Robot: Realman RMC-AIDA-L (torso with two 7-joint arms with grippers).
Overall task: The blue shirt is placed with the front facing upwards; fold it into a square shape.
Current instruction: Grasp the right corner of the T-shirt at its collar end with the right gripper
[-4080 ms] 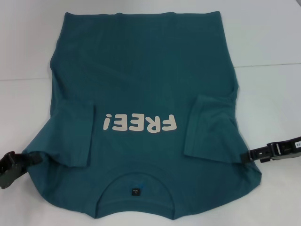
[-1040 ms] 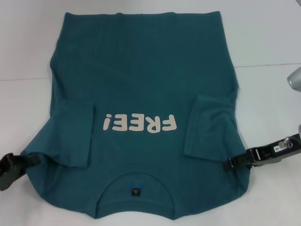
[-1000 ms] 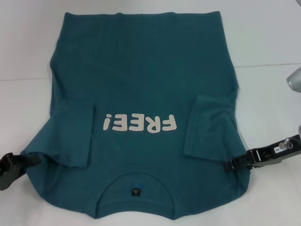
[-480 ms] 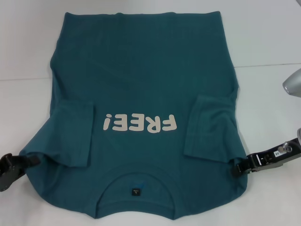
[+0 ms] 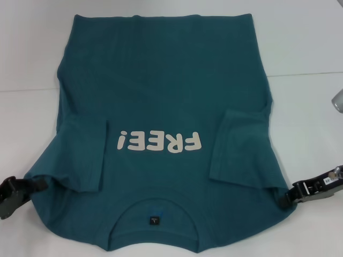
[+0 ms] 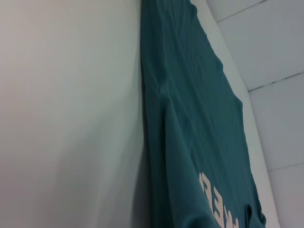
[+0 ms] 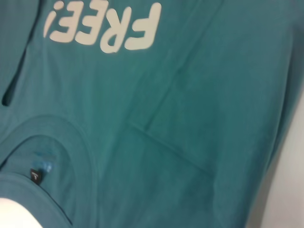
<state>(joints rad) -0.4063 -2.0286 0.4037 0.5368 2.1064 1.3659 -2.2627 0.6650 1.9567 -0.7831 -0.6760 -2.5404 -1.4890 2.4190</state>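
The blue shirt (image 5: 161,80) lies front up on the white table (image 5: 305,43), collar toward me, with both short sleeves folded inward. The cream "FREE!" lettering (image 5: 159,141) reads upside down, and a dark neck label (image 5: 154,219) sits in the collar. My left gripper (image 5: 33,184) is at the shirt's near-left shoulder edge, where the cloth puckers around its tip. At the near-right shoulder edge, my right gripper (image 5: 284,197) is closing on the cloth. The left wrist view shows the shirt (image 6: 190,118) running along the table. Chest and collar of the shirt (image 7: 190,118) fill the right wrist view.
White table surface (image 5: 27,64) lies bare on both sides of the shirt. A seam line (image 5: 305,72) crosses the table behind. A silver part of my right arm (image 5: 338,100) shows at the right edge.
My right gripper first moved inward along the shoulder, then back outward and toward me, and the shirt's near-right edge came out with it. The left gripper barely shifted.
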